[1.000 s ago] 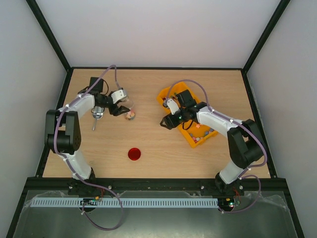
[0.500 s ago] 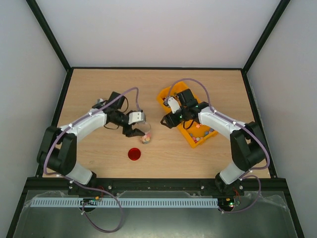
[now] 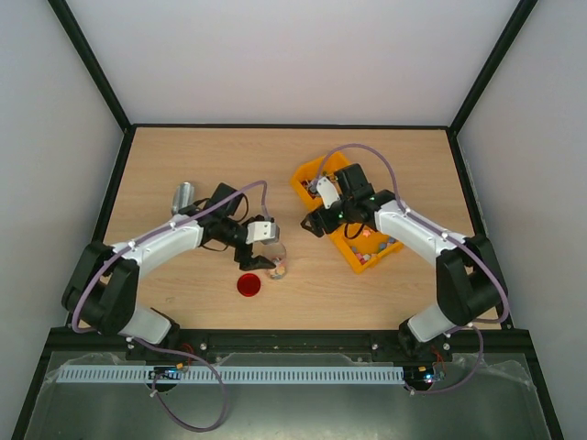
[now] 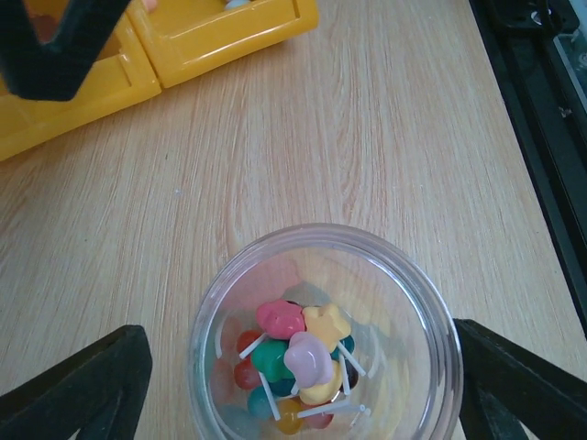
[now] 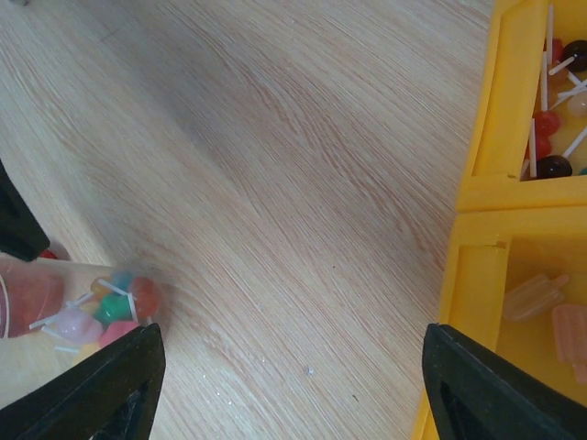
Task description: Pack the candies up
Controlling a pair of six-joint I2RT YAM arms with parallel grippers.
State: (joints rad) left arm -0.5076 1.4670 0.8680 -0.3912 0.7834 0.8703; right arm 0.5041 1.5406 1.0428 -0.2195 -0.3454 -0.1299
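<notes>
Clear cup (image 4: 417, 293) upright, lower centre of top view, candies (image 4: 298, 353) piled in bottom; more in yellow tray (image 5: 477, 197) at right. Left gripper (image 4: 298, 330) jaws open, straddling cup. Right gripper (image 5: 293, 330) jaws open, empty, between cup and tray. Likely filling stage; next needs more candies or red lid (image 3: 248, 285), just lower left of cup. Bare wood around cup; near table (image 3: 183, 156) edge close.

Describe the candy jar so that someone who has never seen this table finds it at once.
On the wooden table, look near the front middle, left of the yellow tray. A clear round jar stands there, just beside the flat red lid. It alone is see-through and open-topped, with coloured candies on white sticks heaped inside.
</notes>
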